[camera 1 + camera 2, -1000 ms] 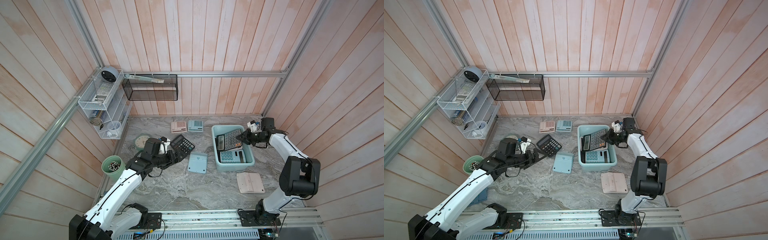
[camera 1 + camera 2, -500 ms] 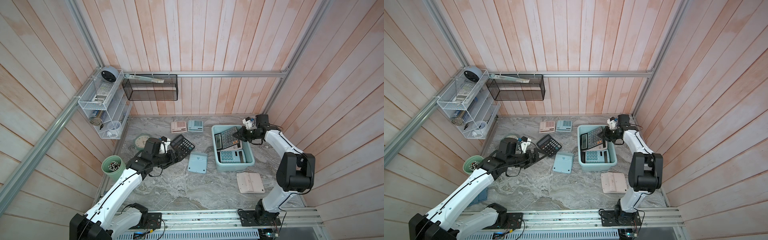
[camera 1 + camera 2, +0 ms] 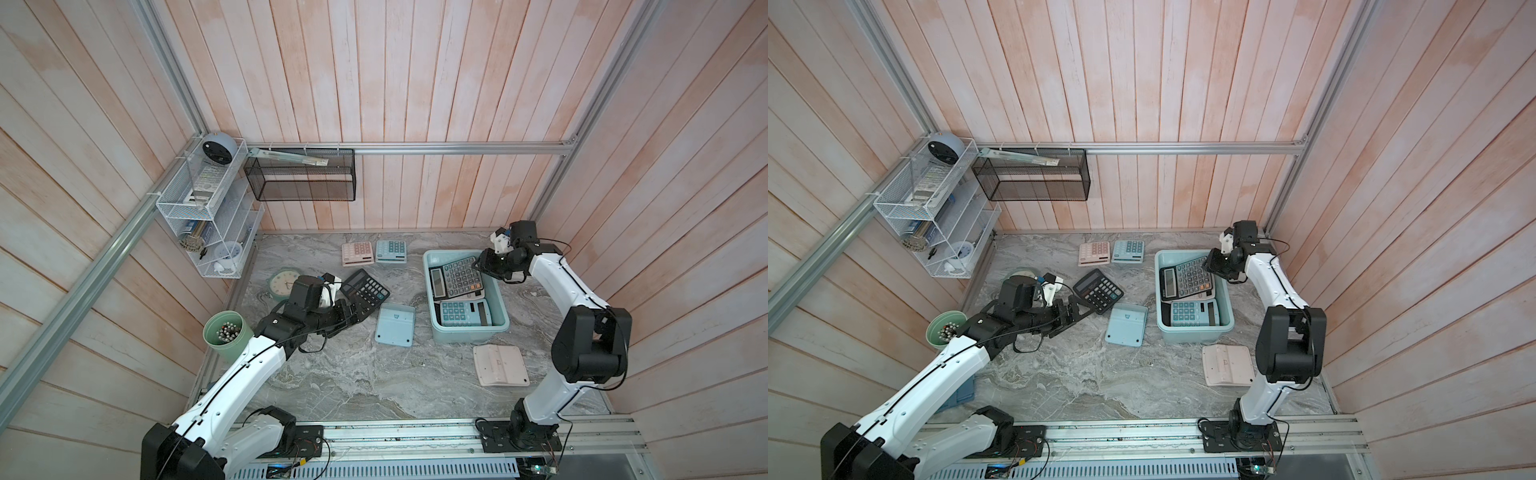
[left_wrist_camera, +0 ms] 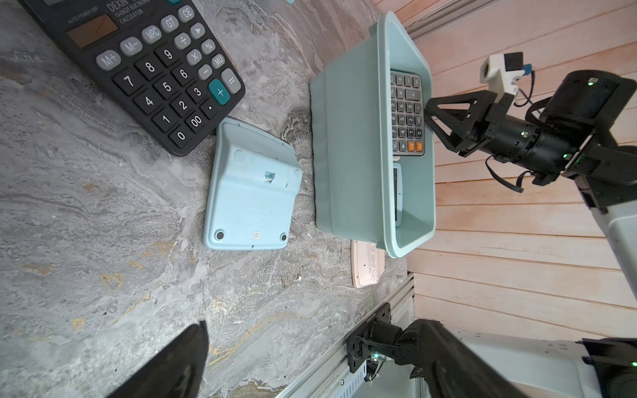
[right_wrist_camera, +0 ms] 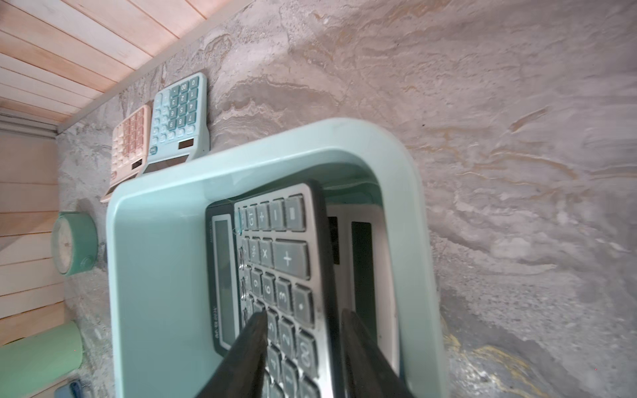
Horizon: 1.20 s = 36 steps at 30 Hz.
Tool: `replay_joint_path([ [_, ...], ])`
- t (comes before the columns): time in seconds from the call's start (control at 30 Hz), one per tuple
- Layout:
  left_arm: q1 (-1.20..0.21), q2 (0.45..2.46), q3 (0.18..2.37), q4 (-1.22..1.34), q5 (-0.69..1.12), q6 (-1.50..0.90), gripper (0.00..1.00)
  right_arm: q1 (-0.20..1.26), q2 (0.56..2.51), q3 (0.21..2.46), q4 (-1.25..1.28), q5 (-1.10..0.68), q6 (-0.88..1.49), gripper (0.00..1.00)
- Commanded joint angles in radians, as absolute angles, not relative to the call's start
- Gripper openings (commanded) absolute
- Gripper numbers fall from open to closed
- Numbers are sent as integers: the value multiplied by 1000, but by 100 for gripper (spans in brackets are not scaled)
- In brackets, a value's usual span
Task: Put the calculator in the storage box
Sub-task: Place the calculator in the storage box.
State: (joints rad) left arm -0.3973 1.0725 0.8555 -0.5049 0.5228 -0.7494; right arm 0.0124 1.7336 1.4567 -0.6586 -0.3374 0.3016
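We find the grey calculator lying tilted inside the storage box. Its keypad end points straight at the right gripper. The fingers stand parted on either side of that edge with a gap showing, so we read the grip as released. For another pick the left arm is nearer. The black calculator lies on the table just ahead of the left gripper, which is spread wide and empty. The calculator's long axis slants across that gripper's reach.
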Motion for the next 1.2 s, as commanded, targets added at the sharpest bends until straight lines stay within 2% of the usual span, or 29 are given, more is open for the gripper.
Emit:
replay_joint_path([
  [0.0, -394, 1075, 830, -464, 522, -768, 100, 34, 1685, 1482, -718, -197, 273, 46],
  [0.3, -394, 1072, 786, -419, 472, -802, 100, 98, 1600, 1333, -634, -240, 285, 47],
  [0.53, -394, 1070, 766, -432, 405, -807, 100, 134, 1642, 1251, -560, -240, 304, 47],
  [0.9, -394, 1092, 727, -421, 339, -806, 100, 188, 1745, 1267, -507, -279, 321, 47],
  [1.17, -394, 1170, 711, -359, 357, -802, 100, 192, 1637, 1264, -528, -300, 333, 47],
])
